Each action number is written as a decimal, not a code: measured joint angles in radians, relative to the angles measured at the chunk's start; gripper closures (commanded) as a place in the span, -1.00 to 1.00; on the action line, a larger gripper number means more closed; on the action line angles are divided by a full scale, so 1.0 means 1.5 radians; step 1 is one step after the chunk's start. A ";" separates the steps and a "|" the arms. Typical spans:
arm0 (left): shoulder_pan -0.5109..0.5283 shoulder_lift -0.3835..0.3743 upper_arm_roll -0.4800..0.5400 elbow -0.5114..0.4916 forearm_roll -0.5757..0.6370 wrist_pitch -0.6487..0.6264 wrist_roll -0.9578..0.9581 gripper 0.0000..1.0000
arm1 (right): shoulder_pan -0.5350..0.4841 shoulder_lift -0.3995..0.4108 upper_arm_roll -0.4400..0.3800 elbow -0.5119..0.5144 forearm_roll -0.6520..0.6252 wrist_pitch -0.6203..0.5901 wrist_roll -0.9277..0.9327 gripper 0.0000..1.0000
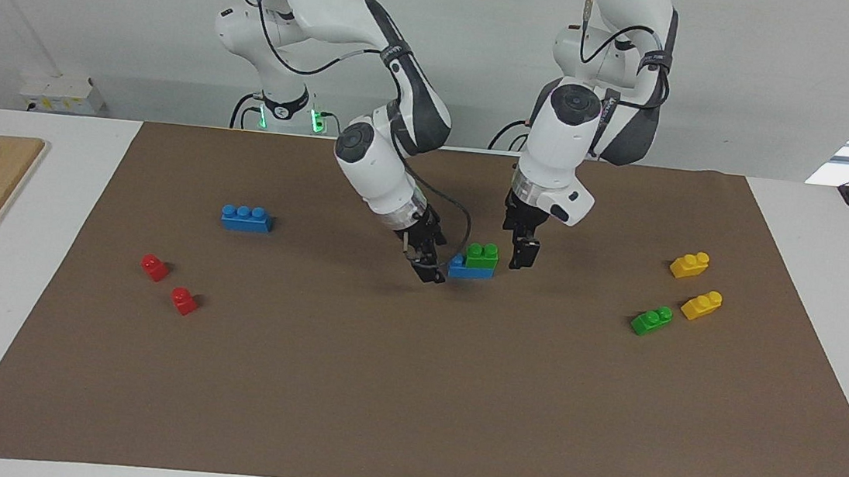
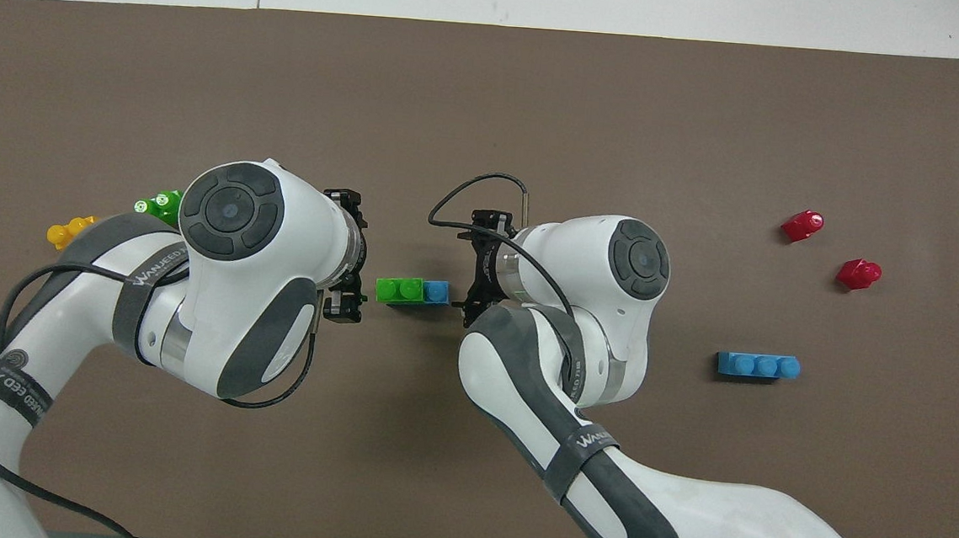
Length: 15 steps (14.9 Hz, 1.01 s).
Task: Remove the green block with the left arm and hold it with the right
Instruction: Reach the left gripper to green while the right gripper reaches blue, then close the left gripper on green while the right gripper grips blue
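Overhead view hides much from you: the left arm's wrist covers part of the second green brick (image 2: 160, 205) and a yellow brick (image 2: 70, 231) at its end of the brown mat (image 2: 492, 93). The green block (image 1: 482, 256) sits on a blue brick (image 1: 470, 269) mid-mat, between the left gripper (image 1: 523, 254) and right gripper (image 1: 428, 264), both spread wide, holding nothing. White table (image 1: 11, 323), grey wall.
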 measured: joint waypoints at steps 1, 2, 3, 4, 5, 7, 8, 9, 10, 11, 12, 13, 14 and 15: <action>0.000 0.000 0.000 0.000 0.000 0.000 0.000 -1.00 | 0.008 0.008 0.000 0.002 0.000 0.008 0.000 -1.00; 0.000 0.000 0.000 0.000 0.000 0.001 0.000 -1.00 | 0.015 0.014 0.000 0.003 0.001 0.012 0.000 -1.00; 0.000 0.000 0.000 0.000 0.000 0.001 0.000 -1.00 | 0.020 0.018 0.000 0.005 0.001 0.013 0.000 -1.00; 0.000 0.000 0.000 -0.002 0.000 0.001 0.000 -1.00 | 0.025 0.020 0.000 0.005 0.001 0.013 0.000 -1.00; 0.000 0.000 0.000 -0.006 0.000 0.001 0.000 -1.00 | 0.032 0.021 0.000 0.005 0.001 0.016 0.000 -1.00; -0.004 0.000 0.000 -0.020 0.000 0.006 -0.010 -1.00 | 0.052 0.030 0.000 0.005 0.002 0.039 0.013 -1.00; -0.009 0.000 0.000 -0.028 0.000 0.012 -0.025 -1.00 | 0.059 0.037 0.000 0.005 0.002 0.049 0.019 -1.00; -0.016 0.000 0.000 -0.034 0.000 0.020 -0.045 -1.00 | 0.062 0.044 0.000 0.005 0.002 0.057 0.021 -1.00; -0.019 0.000 0.000 -0.039 0.000 0.027 -0.061 -1.00 | 0.064 0.052 0.000 0.005 0.002 0.069 0.021 -1.00; -0.022 0.000 0.000 -0.042 0.000 0.036 -0.077 -1.00 | 0.064 0.059 0.000 0.005 0.002 0.078 0.021 -1.00; -0.023 0.000 0.000 -0.044 0.000 0.041 -0.089 -1.00 | 0.064 0.065 0.000 0.005 0.002 0.082 0.021 -0.99; -0.023 0.000 0.001 -0.045 0.000 0.044 -0.096 -1.00 | 0.064 0.068 0.000 0.005 0.002 0.085 0.021 -0.98; -0.023 0.000 0.001 -0.046 0.000 0.046 -0.101 -1.00 | 0.065 0.070 0.000 0.005 0.002 0.086 0.021 -0.98; -0.023 0.000 0.002 -0.047 0.000 0.049 -0.105 -1.00 | 0.065 0.071 0.000 0.005 0.002 0.086 0.021 -0.94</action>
